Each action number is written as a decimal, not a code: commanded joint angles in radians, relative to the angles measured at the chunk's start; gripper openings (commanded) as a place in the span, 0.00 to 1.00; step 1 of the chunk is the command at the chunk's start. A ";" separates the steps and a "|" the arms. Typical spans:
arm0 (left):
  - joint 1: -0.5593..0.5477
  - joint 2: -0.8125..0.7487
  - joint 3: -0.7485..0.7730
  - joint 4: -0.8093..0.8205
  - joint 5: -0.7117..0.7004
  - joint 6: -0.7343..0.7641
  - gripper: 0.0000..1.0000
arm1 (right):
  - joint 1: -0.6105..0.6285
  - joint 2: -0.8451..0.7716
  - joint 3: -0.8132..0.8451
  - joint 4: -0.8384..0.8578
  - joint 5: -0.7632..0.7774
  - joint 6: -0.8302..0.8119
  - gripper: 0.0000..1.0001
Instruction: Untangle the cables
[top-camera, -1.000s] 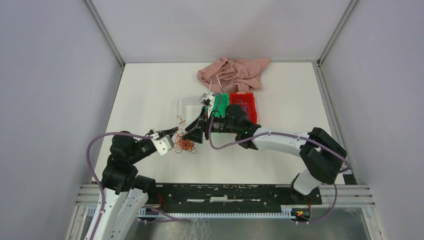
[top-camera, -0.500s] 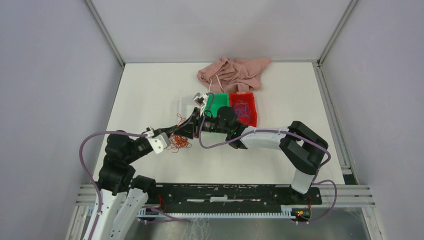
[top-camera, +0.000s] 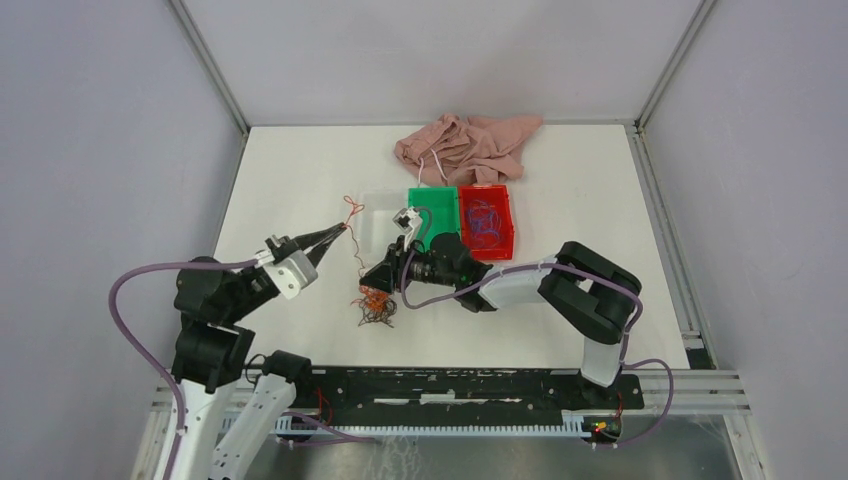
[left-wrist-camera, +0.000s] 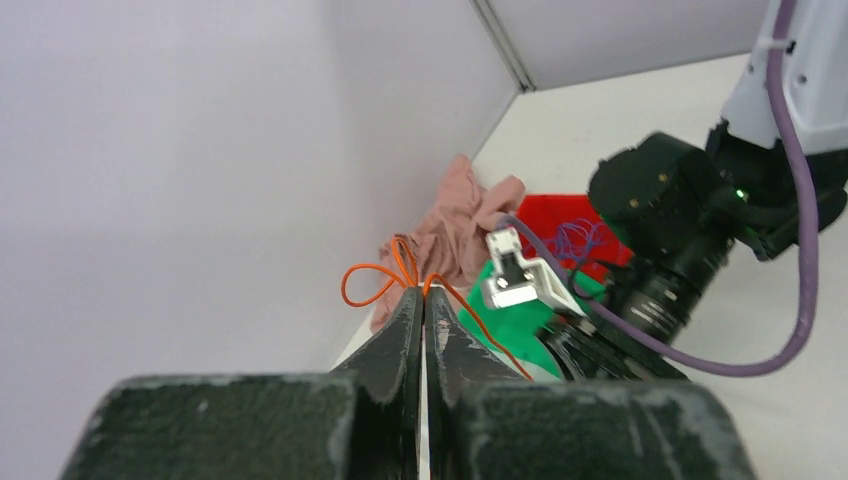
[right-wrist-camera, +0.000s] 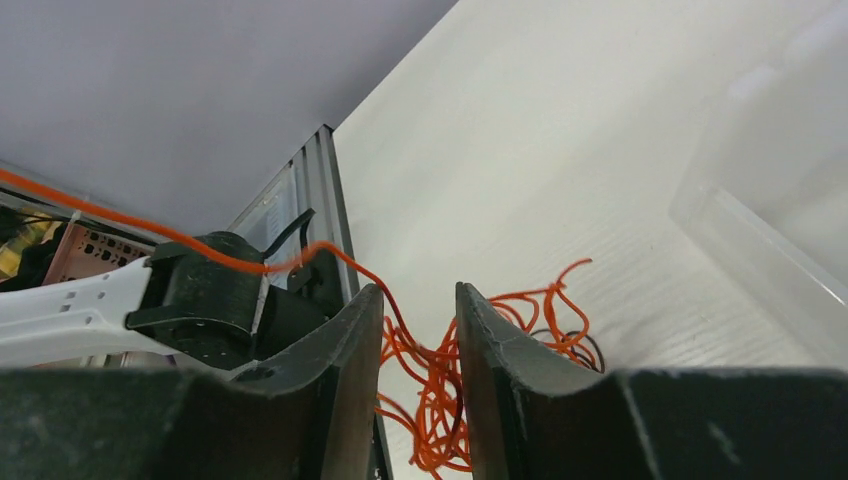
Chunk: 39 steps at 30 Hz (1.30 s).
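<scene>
The cables (top-camera: 375, 305) are a small orange and dark tangle lying on the white table near the front. My right gripper (top-camera: 380, 282) sits low over the tangle. In the right wrist view its jaws (right-wrist-camera: 418, 295) stand narrowed around a bunch of orange strands (right-wrist-camera: 430, 400). My left gripper (top-camera: 338, 231) is raised up and to the left of the tangle, shut on one orange strand (left-wrist-camera: 487, 325). That strand loops past the left gripper's tips (left-wrist-camera: 422, 292) and runs down to the tangle.
A green bin (top-camera: 435, 212) and a red bin (top-camera: 500, 235) stand side by side behind the right gripper. Blue-purple cables (top-camera: 483, 218) lie in the red one. A clear tray (top-camera: 378, 215) sits left of them. A pink cloth (top-camera: 465, 145) lies at the back.
My left gripper has pulled away upward, drawing one orange strand out. The right gripper has moved down and left onto the tangle and narrowed its jaws.
</scene>
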 joint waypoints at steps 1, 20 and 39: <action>0.005 0.029 0.101 0.141 -0.028 -0.050 0.03 | 0.007 0.008 -0.030 0.099 0.049 0.025 0.39; 0.005 0.274 0.480 0.461 -0.335 -0.037 0.03 | 0.062 0.017 -0.074 0.017 0.109 -0.066 0.48; 0.005 0.493 0.847 0.762 -0.539 0.139 0.03 | 0.077 0.039 -0.130 0.002 0.172 -0.067 0.48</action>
